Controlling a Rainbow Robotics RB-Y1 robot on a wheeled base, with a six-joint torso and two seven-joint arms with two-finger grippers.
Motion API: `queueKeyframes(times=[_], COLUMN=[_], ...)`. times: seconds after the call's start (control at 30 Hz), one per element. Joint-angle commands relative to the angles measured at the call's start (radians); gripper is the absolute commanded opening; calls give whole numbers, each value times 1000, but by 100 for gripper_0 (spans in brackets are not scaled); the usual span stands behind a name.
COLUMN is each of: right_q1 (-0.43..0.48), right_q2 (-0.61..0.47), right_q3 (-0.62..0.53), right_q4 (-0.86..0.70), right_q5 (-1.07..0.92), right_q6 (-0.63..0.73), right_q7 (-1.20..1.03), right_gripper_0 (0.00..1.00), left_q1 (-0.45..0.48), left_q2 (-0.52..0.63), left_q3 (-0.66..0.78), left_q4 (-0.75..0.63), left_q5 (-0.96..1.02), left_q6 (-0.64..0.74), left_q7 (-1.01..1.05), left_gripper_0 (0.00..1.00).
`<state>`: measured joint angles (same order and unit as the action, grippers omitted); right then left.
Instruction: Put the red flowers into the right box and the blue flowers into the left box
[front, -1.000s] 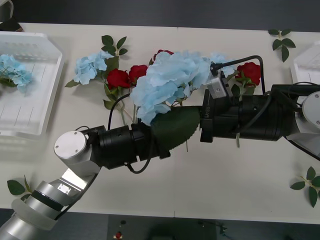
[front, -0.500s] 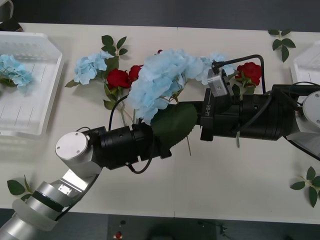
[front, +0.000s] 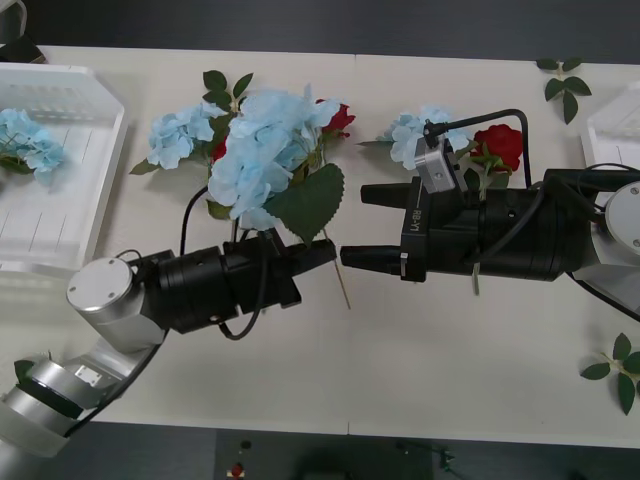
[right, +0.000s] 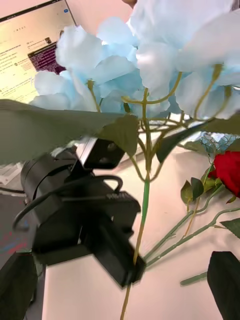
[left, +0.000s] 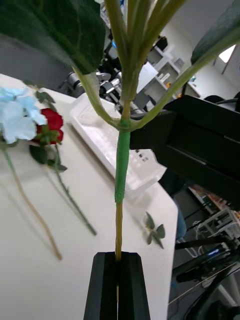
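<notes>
Since the earlier frames my left arm has swung the big blue flower (front: 262, 148) toward the left of the counter (front: 420, 360), off the right arm's body, so a gap now shows btwn the two grippers. Left gripper (front: 322, 252) jaws are clamped tight on the thin stem (left: 120, 180), low down, w/ the bloom and its big leaf (front: 308, 203) standing up above the pinch. I judge that low grip keeps the fluffy head free and lets it clear the flowers lying below while I carry it.

Right gripper (front: 352, 224) sits mid-counter, jaws wide apart and empty, pointing at the left one; looks like it's let go or is just waiting, can't say which.

Left box (front: 100, 160) is at the far left edge w/ one blue flower (front: 28, 140) already lying inside. That's where this one goes, so I reckon the step in hand is the carry over to it. Right box (front: 605, 125) only peeks in at the right edge.

Lying on the counter: two more blue clusters (front: 180, 135) (front: 415, 135), and red flowers (front: 500, 145) (front: 338, 118) beside them. Loose leaf sprigs (front: 615, 370) at the edges, not my concern.
</notes>
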<state>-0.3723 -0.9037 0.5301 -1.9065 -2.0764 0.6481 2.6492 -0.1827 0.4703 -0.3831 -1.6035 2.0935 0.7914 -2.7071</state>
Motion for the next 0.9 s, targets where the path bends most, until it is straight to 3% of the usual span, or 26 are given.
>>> queueKeyframes(times=[0.03,0.4,0.53,0.9], right_q1=[-20,-30,-62,-209], right_q2=[20,-60,-107,-141], right_q3=[-18,-18,-18,-2], right_q4=[-22,-17,18,343], right_q5=[-11,-13,-14,4], right_q6=[-15,-64,-54,36], right_q7=[-38,-136,-242,-569], right_gripper_0=[100,100,100,100], left_q1=[-24,-73,-93,-46], left_q2=[108,332,435,654], left_q3=[107,343,405,567], left_q4=[-52,-21,37,289], left_q5=[6,-179,-239,-283], left_q6=[5,3,3,12], left_q7=[2,2,135,243], left_gripper_0=[0,0,0,0])
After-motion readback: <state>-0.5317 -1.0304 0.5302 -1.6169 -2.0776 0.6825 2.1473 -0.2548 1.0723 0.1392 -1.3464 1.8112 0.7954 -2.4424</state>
